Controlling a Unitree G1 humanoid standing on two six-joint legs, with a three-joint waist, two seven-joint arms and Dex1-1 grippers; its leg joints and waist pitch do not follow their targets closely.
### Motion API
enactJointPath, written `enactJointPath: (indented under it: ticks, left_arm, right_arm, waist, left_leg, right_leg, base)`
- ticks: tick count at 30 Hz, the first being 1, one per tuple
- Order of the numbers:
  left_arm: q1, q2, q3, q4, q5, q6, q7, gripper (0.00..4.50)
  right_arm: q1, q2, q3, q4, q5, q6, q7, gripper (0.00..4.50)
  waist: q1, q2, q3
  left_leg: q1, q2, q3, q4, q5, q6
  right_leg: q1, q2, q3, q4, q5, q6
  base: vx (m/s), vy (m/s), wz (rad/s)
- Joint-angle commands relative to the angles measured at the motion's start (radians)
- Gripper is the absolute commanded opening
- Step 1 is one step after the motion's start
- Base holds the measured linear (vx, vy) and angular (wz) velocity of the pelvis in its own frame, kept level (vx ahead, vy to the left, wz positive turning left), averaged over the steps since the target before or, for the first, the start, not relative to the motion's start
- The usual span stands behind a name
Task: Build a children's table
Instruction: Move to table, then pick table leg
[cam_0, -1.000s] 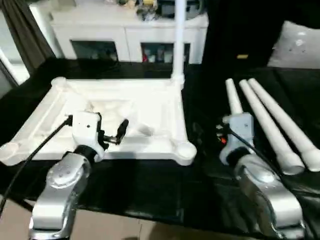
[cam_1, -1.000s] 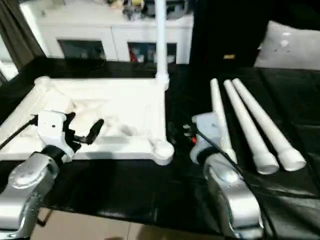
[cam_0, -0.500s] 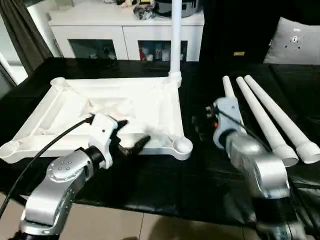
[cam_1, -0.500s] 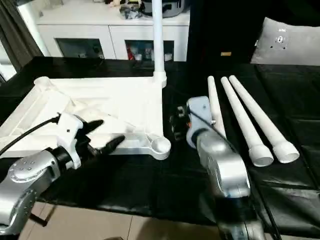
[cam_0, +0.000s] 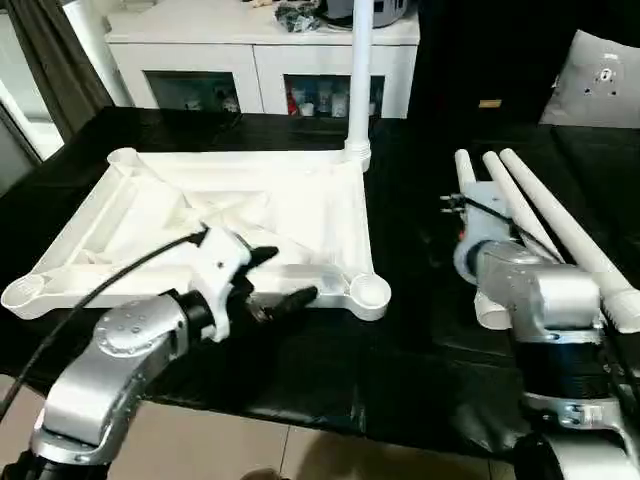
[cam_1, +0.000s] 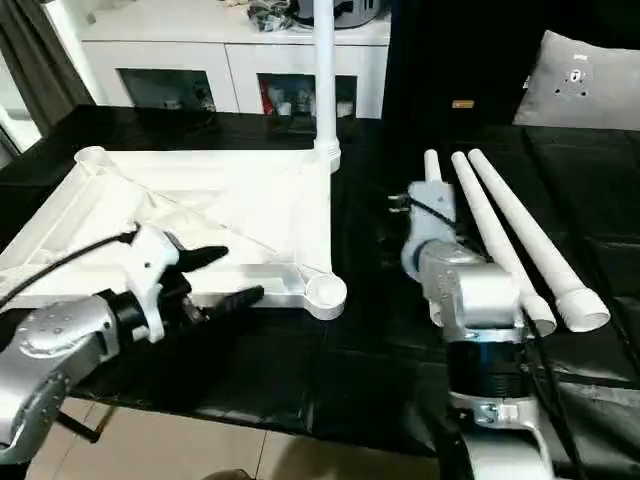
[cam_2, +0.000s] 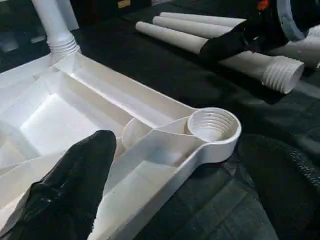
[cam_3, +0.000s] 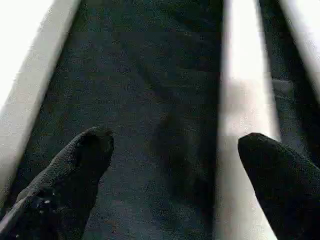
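Both grippers, left (cam_0: 283, 278) & right (cam_3: 172, 165), spread wide, empty. Long white tubular plastic legs (cam_0: 530, 215) prob. light, stiff, slick; grab mid-shaft.

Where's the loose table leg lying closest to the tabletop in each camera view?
Left eye view: leg right of centre, its near part behind the right arm.
Right eye view: leg just right of centre.
Left wrist view: nearest of the three legs, beyond the corner socket.
Right wrist view: likely the white tube under the open right gripper.
Shared landmark: the tabletop, its edge alongside the leg.
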Motion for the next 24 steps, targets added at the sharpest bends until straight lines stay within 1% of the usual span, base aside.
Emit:
enactJointPath:
  ticks: [1, 2, 4, 5, 8, 11, 12, 14, 17, 18, 19, 20, 21, 22, 24]
  left_arm:
    - [0.006, 0.011, -0.007, -0.005, 0.011, -0.005, -0.004, 4.47]
    - [0.01, 0.011, -0.011, -0.001, 0.014, -0.011, -0.005, 4.47]
    - [0.02, 0.01, -0.021, 0.006, 0.023, -0.026, -0.004, 4.47]
    - [0.02, 0.01, -0.022, 0.007, 0.024, -0.027, -0.004, 4.47]
    - [0.03, 0.007, -0.033, 0.006, 0.026, -0.033, -0.001, 4.47]
    - [0.034, 0.006, -0.038, 0.002, 0.028, -0.034, 0.001, 4.47]
    - [0.036, 0.004, -0.041, -0.002, 0.029, -0.033, 0.003, 4.47]
    - [0.038, 0.004, -0.043, -0.006, 0.03, -0.032, 0.005, 4.47]
    - [0.041, 0.003, -0.05, -0.016, 0.033, -0.028, 0.01, 4.47]
    - [0.042, 0.003, -0.051, -0.018, 0.033, -0.027, 0.01, 4.47]
    - [0.042, 0.003, -0.053, -0.024, 0.033, -0.023, 0.013, 4.5]
    - [0.042, 0.002, -0.054, -0.029, 0.032, -0.019, 0.014, 4.5]
    - [0.043, 0.002, -0.056, -0.041, 0.029, -0.01, 0.019, 4.5]
    - [0.043, 0.001, -0.056, -0.043, 0.029, -0.009, 0.02, 4.5]
    - [0.043, 0.001, -0.055, -0.047, 0.028, -0.006, 0.022, 4.5]
  right_arm:
    - [-0.001, -0.011, -0.016, -0.013, 0.001, 0.038, 0.005, 4.5]
    - [0.002, -0.022, -0.018, -0.016, 0.001, 0.048, 0.01, 4.5]
    - [0.006, -0.036, -0.03, -0.018, 0.002, 0.056, 0.017, 4.5]
    - [0.006, -0.037, -0.031, -0.018, 0.002, 0.057, 0.017, 4.5]
    - [0.005, -0.051, -0.039, 0.005, 0.005, 0.055, 0.022, 4.5]
    - [-0.002, -0.055, -0.05, 0.033, 0.014, 0.055, 0.03, 4.5]
    - [-0.009, -0.051, -0.064, 0.057, 0.031, 0.066, 0.045, 4.5]
    - [-0.015, -0.046, -0.074, 0.075, 0.044, 0.074, 0.058, 4.5]
    - [-0.027, -0.027, -0.101, 0.108, 0.082, 0.104, 0.093, 4.5]
    - [-0.028, -0.026, -0.099, 0.114, 0.086, 0.109, 0.099, 4.5]
    - [-0.026, -0.027, -0.087, 0.123, 0.09, 0.109, 0.114, 4.32]
    - [-0.024, -0.028, -0.076, 0.132, 0.094, 0.111, 0.125, 4.21]
    - [-0.021, -0.03, -0.051, 0.143, 0.097, 0.11, 0.143, 4.14]
    - [-0.021, -0.03, -0.047, 0.145, 0.096, 0.11, 0.145, 4.11]
    - [-0.022, -0.03, -0.035, 0.146, 0.097, 0.11, 0.152, 3.87]
  waist:
    - [-0.001, -0.008, -0.048]
    - [-0.001, -0.007, -0.048]
    - [-0.002, -0.011, -0.047]
    - [-0.003, -0.011, -0.046]
    - [-0.006, -0.015, -0.048]
    - [-0.004, -0.014, -0.048]
    - [-0.005, -0.015, -0.047]
    - [-0.004, -0.015, -0.048]
    - [-0.004, -0.015, -0.047]
    - [-0.004, -0.015, -0.047]
    - [-0.004, -0.022, -0.047]
    - [-0.002, -0.019, -0.047]
    - [-0.003, -0.02, -0.046]
    - [-0.003, -0.019, -0.046]
    - [-0.003, -0.023, -0.044]
  left_leg:
    - [0.003, 0.068, -0.012, -0.078, -0.119, -0.032]
    - [0.003, 0.068, -0.013, -0.078, -0.122, -0.032]
    - [0.003, 0.069, -0.012, -0.078, -0.128, -0.027]
    - [0.001, 0.069, -0.012, -0.079, -0.127, -0.025]
    - [0.001, 0.07, -0.011, -0.076, -0.105, -0.015]
    - [0.003, 0.069, -0.009, -0.075, -0.102, -0.009]
    - [0.002, 0.069, -0.009, -0.075, -0.104, -0.008]
    - [0.002, 0.07, -0.009, -0.075, -0.104, -0.002]
    - [0.0, 0.07, -0.009, -0.075, -0.1, 0.004]
    - [0.0, 0.071, -0.008, -0.075, -0.102, 0.004]
    - [0.001, 0.071, -0.008, -0.075, -0.098, 0.007]
    - [0.0, 0.072, -0.009, -0.076, -0.099, 0.007]
    - [0.002, 0.074, -0.008, -0.076, -0.107, 0.006]
    - [0.001, 0.074, -0.008, -0.076, -0.108, 0.006]
    - [0.001, 0.074, -0.006, -0.077, -0.114, 0.005]
  right_leg:
    - [0.049, -0.077, 0.051, -0.08, -0.047, -0.198]
    - [0.049, -0.077, 0.051, -0.08, -0.055, -0.197]
    - [0.049, -0.079, 0.052, -0.083, -0.076, -0.196]
    - [0.05, -0.079, 0.052, -0.083, -0.079, -0.195]
    - [0.049, -0.08, 0.051, -0.083, -0.068, -0.199]
    - [0.046, -0.079, 0.05, -0.083, -0.075, -0.211]
    - [0.046, -0.078, 0.05, -0.083, -0.077, -0.213]
    - [0.047, -0.079, 0.05, -0.083, -0.074, -0.22]
    - [0.047, -0.08, 0.05, -0.083, -0.072, -0.225]
    - [0.047, -0.08, 0.049, -0.082, -0.072, -0.226]
    - [0.047, -0.08, 0.049, -0.083, -0.072, -0.228]
    - [0.047, -0.081, 0.049, -0.081, -0.075, -0.229]
    - [0.045, -0.081, 0.048, -0.082, -0.087, -0.231]
    - [0.045, -0.081, 0.048, -0.082, -0.089, -0.231]
    - [0.044, -0.081, 0.049, -0.085, -0.105, -0.228]
  base:
    - [0.0, 0.0, 0.0]
    - [0.0, 0.0, 0.0]
    - [0.0, 0.0, 0.0]
    - [0.0, 0.0, 0.0]
    - [0.0, 0.0, 0.0]
    - [0.0, 0.0, 0.0]
    - [0.0, 0.0, 0.0]
    - [0.0, 0.0, 0.0]
    - [0.0, 0.0, 0.0]
    - [0.0, 0.0, 0.0]
    - [0.0, 0.0, 0.0]
    - [0.0, 0.0, 0.0]
    - [0.0, 0.0, 0.0]
    - [0.0, 0.0, 0.0]
    - [0.0, 0.0, 0.0]
